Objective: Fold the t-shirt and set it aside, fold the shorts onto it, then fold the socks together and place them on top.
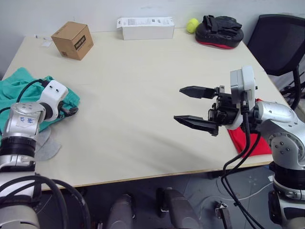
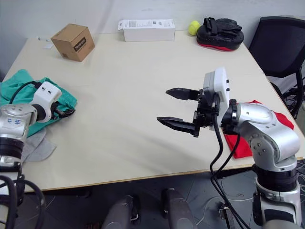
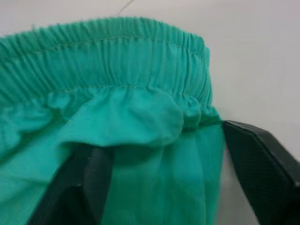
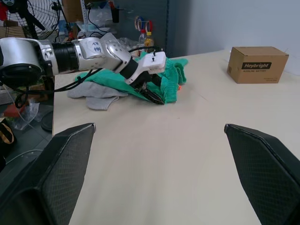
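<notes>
The red t-shirt [image 2: 248, 136] lies at the near right edge of the tabletop [image 1: 138, 95], partly hidden under the right arm, with part of it reaching the tabletop's edge. Just beside it, toward the middle of the tabletop, the right pincer [image 1: 193, 107] hovers above the bare surface with its two black fingers spread wide apart and nothing between them.

Across the tabletop from the t-shirt, at the near left edge, the light grey socks [image 1: 45, 143] lie flat, touching the teal shorts [image 1: 19, 88], which are bunched in a heap just behind them. The left pincer [image 4: 154, 96] is pressed into the edge of the shorts that faces the middle of the tabletop. In the left wrist view its fingers [image 3: 262, 164] stand apart with the shorts' cloth between them, just below the gathered elastic waistband [image 3: 108, 51]; they are parted around the cloth, not clamped on it.

Farther back from the shorts, a brown cardboard box [image 1: 72, 40] sits near the far left corner. To its right along the far edge lie a long white box [image 1: 146, 27], a yellow-green tennis ball [image 1: 192, 25] and a black and red padded mitt [image 1: 220, 31]. A black office chair [image 1: 279, 43] stands beyond the tabletop's far right corner.
</notes>
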